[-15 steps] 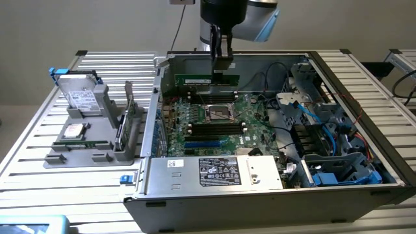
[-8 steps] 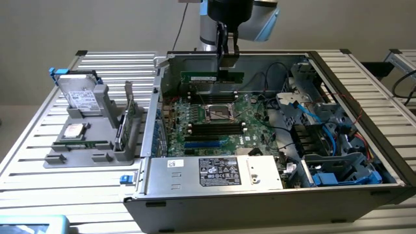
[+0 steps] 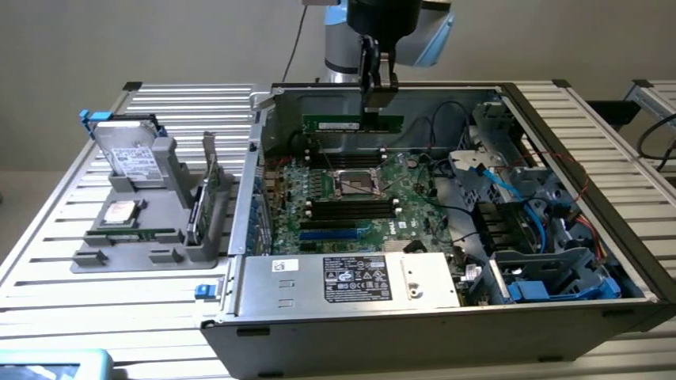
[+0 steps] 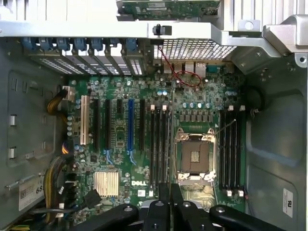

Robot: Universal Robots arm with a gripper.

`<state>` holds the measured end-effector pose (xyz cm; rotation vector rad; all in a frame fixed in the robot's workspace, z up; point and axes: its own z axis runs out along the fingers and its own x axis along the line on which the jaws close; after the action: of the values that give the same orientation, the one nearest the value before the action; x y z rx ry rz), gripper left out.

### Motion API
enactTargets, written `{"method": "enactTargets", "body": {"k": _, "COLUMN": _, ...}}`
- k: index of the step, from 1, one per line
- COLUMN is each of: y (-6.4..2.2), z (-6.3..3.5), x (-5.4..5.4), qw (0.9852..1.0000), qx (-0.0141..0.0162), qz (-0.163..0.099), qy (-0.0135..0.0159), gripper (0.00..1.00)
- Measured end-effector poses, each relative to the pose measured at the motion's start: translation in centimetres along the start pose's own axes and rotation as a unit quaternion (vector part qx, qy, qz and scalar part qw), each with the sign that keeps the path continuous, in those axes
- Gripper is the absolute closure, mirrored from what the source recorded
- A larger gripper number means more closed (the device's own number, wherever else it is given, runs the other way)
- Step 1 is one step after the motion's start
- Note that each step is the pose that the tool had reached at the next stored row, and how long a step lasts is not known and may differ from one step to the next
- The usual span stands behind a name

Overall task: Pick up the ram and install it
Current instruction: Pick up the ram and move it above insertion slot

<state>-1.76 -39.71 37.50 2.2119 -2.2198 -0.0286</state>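
Observation:
In the exterior view the ram (image 3: 338,124), a slim green strip with a white label, hangs level above the far part of the motherboard (image 3: 354,194) inside the open computer case (image 3: 423,309). My gripper (image 3: 378,107) comes down from above and is shut on the ram's top edge, towards the strip's right end in the exterior view. In the wrist view my gripper (image 4: 170,195) looks straight down on the motherboard (image 4: 120,144), with its dark fingers close together over the black memory slots (image 4: 160,144) next to the CPU socket (image 4: 195,156).
A second bank of memory slots (image 4: 231,144) lies on the other side of the socket. On the exterior view's left a grey fixture (image 3: 116,257) holds a silver hard drive (image 3: 132,154) and an upright green card (image 3: 211,186). Cables and drive cages (image 3: 528,237) crowd the case's right part.

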Motion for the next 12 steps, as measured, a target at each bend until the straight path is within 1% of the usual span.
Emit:
{"method": "enactTargets", "body": {"k": 4, "y": -0.02, "z": 0.32, "x": -0.01, "qw": 1.0000, "qx": 0.0000, "qz": 0.000, "qy": -0.0080, "gripper": 0.87}}
{"method": "enactTargets", "body": {"k": 5, "y": -0.04, "z": 0.43, "x": -0.01, "qw": 1.0000, "qx": 0.0000, "qz": 0.000, "qy": -0.0092, "gripper": 0.87}}
{"method": "enactTargets", "body": {"k": 12, "y": -0.04, "z": 0.68, "x": 0.00, "qw": 1.0000, "qx": 0.0000, "qz": 0.000, "qy": -0.0092, "gripper": 0.87}}
